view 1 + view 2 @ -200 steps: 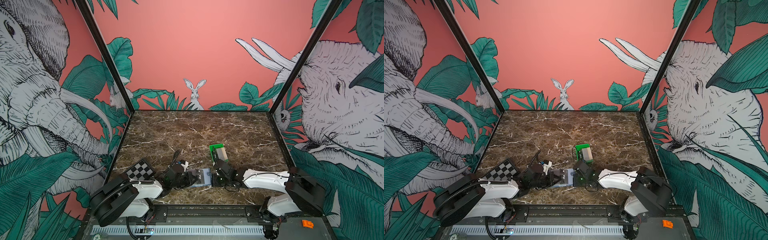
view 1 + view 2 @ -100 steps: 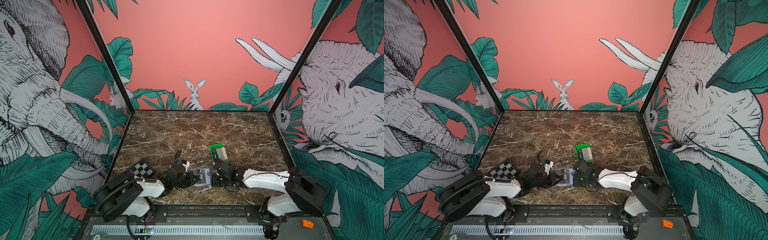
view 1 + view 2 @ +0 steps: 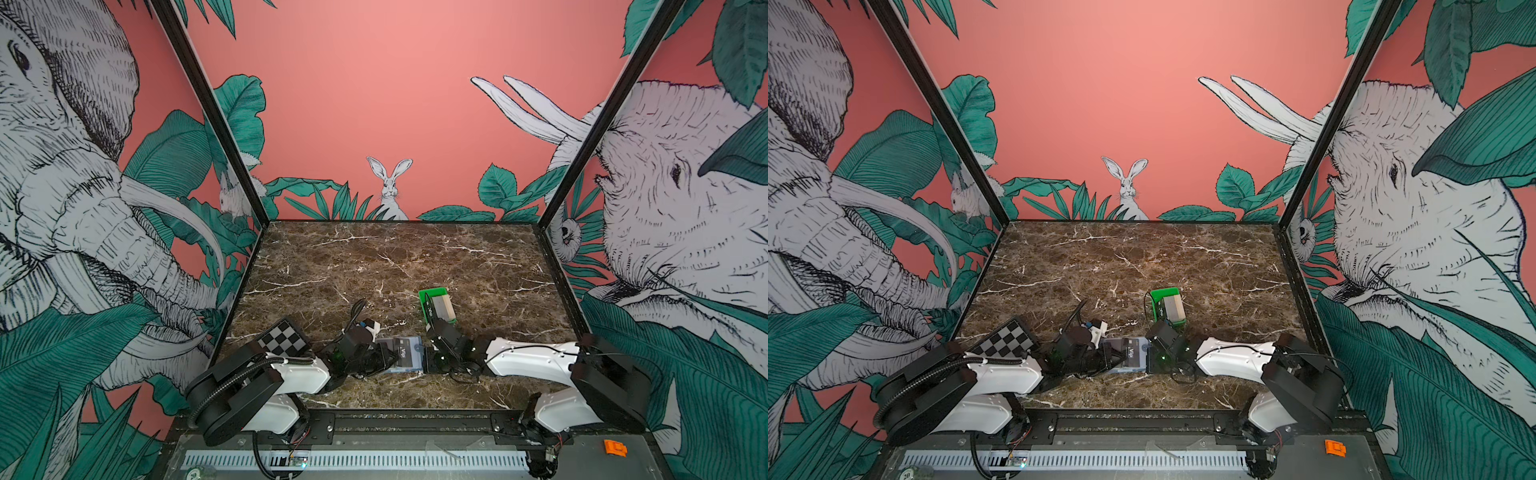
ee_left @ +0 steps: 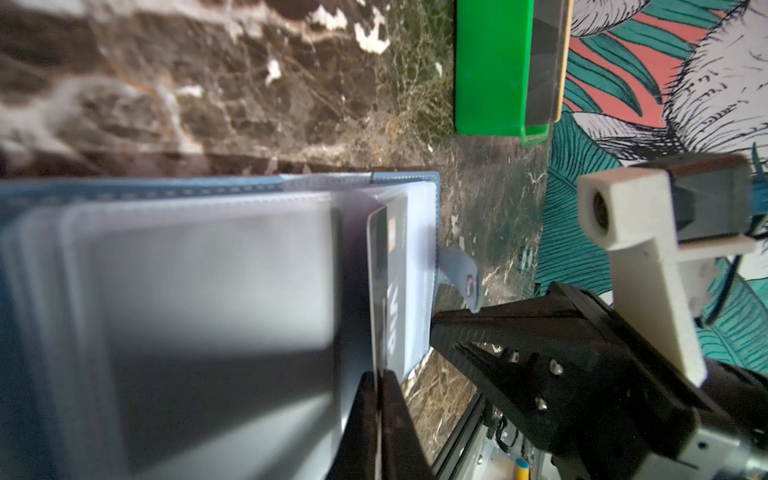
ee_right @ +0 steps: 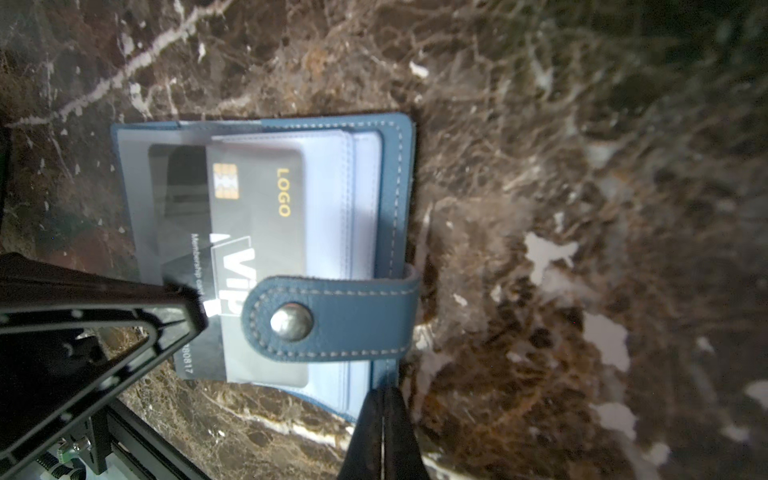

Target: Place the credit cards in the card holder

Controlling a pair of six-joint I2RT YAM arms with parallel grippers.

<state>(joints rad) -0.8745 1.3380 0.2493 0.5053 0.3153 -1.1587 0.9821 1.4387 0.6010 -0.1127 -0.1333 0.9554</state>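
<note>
So the card holder is lying open on the marble table, right between the 2 grippers. The left gripper is pinching a black VIP card by its edge. Its fingers are pressed together on it, and the card pokes straight out ahead of the tips, in among the clear pockets. Can't tell how deep it sits in any pocket, the plastic is too hazy.

The right gripper is pressed together too, tips right at the holder's outer edge on its own side. Whether it's nipping a bit of plastic or just touching, I can't tell. The snap tab curls up off that same edge, just beside the right gripper's tips.

In both top views the green tray sits just past the right gripper, on the side away from the arm bases, apart from the holder. It has a beige card and 1 more black card in it.
</note>
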